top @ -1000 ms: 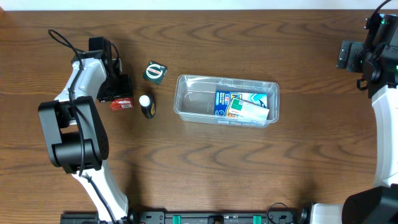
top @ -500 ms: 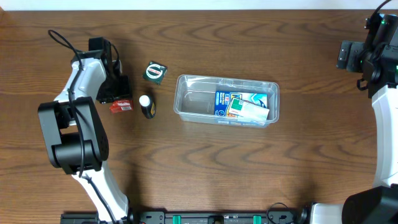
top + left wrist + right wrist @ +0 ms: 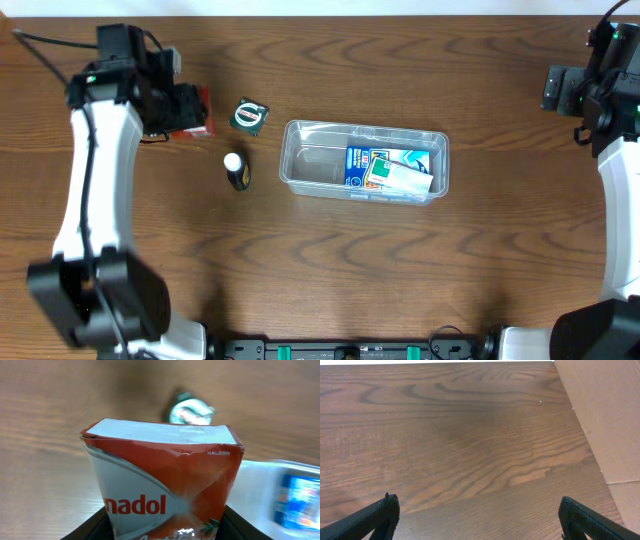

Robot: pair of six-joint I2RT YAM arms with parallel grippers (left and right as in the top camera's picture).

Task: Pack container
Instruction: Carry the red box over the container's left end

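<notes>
**Risk: red box clipping the container on the way in**

Left gripper [image 3: 178, 104] is pinching the red box [image 3: 162, 485] by the end nearest the wrist, jaws pressing on both sides. The box is hanging well left of the container [image 3: 312, 168]. The container is sitting on the table [image 3: 400, 270], its left half bare and its right half holding a blue and white packet stack [image 3: 390, 168]. Right gripper [image 3: 479, 512] is sitting far right of the container, jaws spread wide and holding nothing.

Failure modes, as judged:
- Small green item [image 3: 250, 116] and white-capped bottle [image 3: 236, 170] are standing between the box and the container's left wall. A low path is risking knocking one over or shoving it against the tub.
- Grip is sitting low on the carton, with most of it sticking out past the fingers. The creased top edge is suggesting soft cardboard, so the box could be pivoting or slipping in the jaws.
- Nothing is holding the tub, and it is looking light. A box corner catching the rim is likely sliding or tipping it.
- Releasing over the packed right half is risking a perched box, not a seated one. The bare left half is looking like the safer target.
</notes>
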